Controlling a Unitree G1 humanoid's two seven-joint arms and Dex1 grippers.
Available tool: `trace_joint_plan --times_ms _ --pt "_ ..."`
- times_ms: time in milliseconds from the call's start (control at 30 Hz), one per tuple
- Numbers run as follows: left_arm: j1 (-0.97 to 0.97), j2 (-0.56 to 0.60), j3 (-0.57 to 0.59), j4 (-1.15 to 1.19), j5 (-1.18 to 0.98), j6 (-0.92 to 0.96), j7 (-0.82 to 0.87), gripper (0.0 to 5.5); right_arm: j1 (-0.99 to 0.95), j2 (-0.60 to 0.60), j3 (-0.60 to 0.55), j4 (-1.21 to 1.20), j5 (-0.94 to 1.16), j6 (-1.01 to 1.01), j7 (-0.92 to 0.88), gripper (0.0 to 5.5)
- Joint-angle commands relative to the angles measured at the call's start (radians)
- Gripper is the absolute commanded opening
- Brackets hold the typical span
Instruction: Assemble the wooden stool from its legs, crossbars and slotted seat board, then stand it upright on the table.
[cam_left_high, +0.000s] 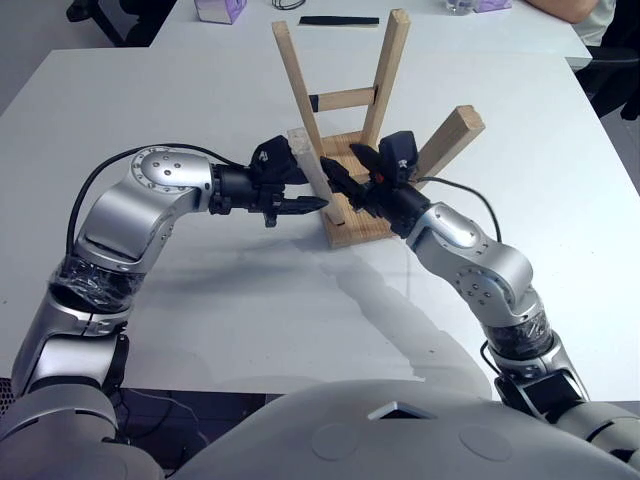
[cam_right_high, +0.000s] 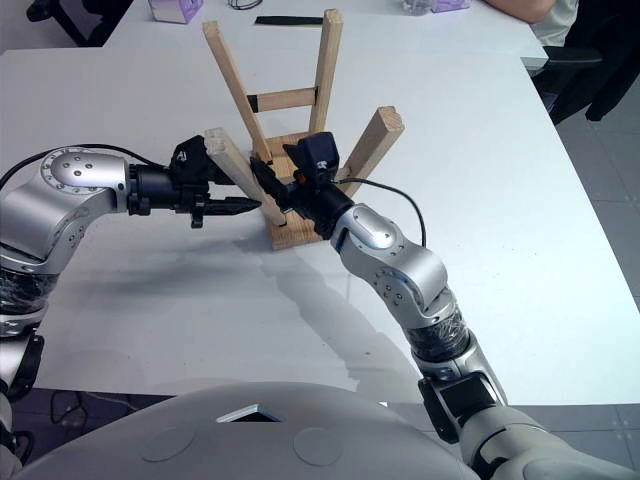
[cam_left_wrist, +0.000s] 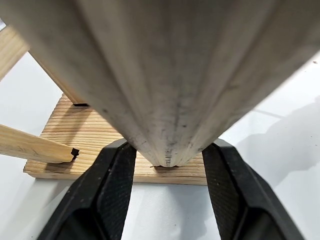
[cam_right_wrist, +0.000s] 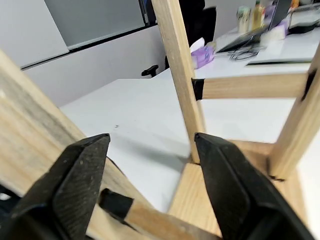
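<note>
I see a plain white surface (cam_left_high: 150, 100) running from the near edge to a gap. Beyond the gap is a second white table (cam_left_high: 500, 30) carrying a purple box (cam_left_high: 220, 10) and a flat black strip (cam_left_high: 338, 20). A dark chair (cam_left_high: 612, 80) stands off the right side. The stool is upside down near the middle of the surface, with the seat board (cam_left_high: 348, 235) lying flat and the legs pointing up. The two far legs (cam_left_high: 296, 80) lean away from each other and are joined by a crossbar (cam_left_high: 345, 99) with black ends. The right leg (cam_left_high: 452, 137) splays outward to the right. The near leg (cam_left_high: 316, 178) is tilted, its foot down at the board's near left corner. My left gripper (cam_left_high: 310, 203) comes in from the left and pinches this leg, one finger (cam_left_wrist: 107, 190) pressed against each side. My right gripper (cam_right_wrist: 150, 142) reaches in from the right over the board, just beside the near leg, with its fingers (cam_right_wrist: 82, 175) spread wide and gripping nothing. A second bar (cam_right_wrist: 145, 217) with a black end lies just below those fingers; I cannot tell what it is joined to. The two grippers crowd the same corner, and the right arm hides much of the board's right side.
</note>
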Motion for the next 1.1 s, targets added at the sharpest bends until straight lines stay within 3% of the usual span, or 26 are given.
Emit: trace_joint_plan --times_ms 33,200,333,433,533,633,733,800,867,933,1033,1100 --pt "0.022 0.003 -0.056 0.006 0.037 0.071 -0.005 2.03 0.045 -0.009 0.046 0.103 -0.080 0.047 0.062 3.14" --pt "0.037 0.010 -0.065 0.046 0.059 0.059 -0.006 2.03 -0.015 0.040 -0.054 -0.051 0.024 0.038 0.160 3.14" --pt "0.064 0.018 -0.065 0.060 0.066 0.053 -0.006 2.03 -0.198 0.094 -0.309 -0.278 0.511 0.035 0.085 3.14" --pt "0.076 0.023 -0.066 0.060 0.068 0.050 -0.006 2.03 -0.288 -0.055 -0.560 -0.226 0.654 -0.006 0.042 3.14" --pt "0.088 0.030 -0.067 0.052 0.067 0.047 -0.005 2.03 -0.232 -0.300 -0.747 0.059 0.409 -0.015 0.081 3.14" --pt "0.090 0.033 -0.070 0.041 0.065 0.047 -0.007 2.03 -0.108 -0.552 -0.656 0.480 -0.056 -0.221 0.104 3.14" --pt "0.078 0.032 -0.078 0.040 0.065 0.047 -0.016 2.03 -0.064 -0.668 -0.535 0.774 -0.323 -0.384 0.056 3.14" --pt "0.069 0.031 -0.084 0.041 0.068 0.042 -0.024 2.03 -0.069 -0.676 -0.448 0.809 -0.453 -0.445 0.032 3.14" --pt "0.060 0.029 -0.090 0.040 0.070 0.040 -0.029 2.03 -0.087 -0.607 -0.349 0.662 -0.501 -0.407 0.058 3.14" --pt "0.055 0.027 -0.094 0.036 0.068 0.043 -0.031 2.03 -0.129 -0.450 -0.227 0.343 -0.401 -0.291 0.134 3.14" --pt "0.046 -0.003 -0.130 0.010 0.074 0.049 -0.024 2.03 -0.362 -0.031 -0.018 -0.107 -0.036 -0.074 0.097 3.14" --pt "0.030 -0.042 -0.158 -0.025 0.068 0.070 -0.007 2.03 -0.446 0.107 0.027 -0.188 0.074 -0.010 0.069 3.14"
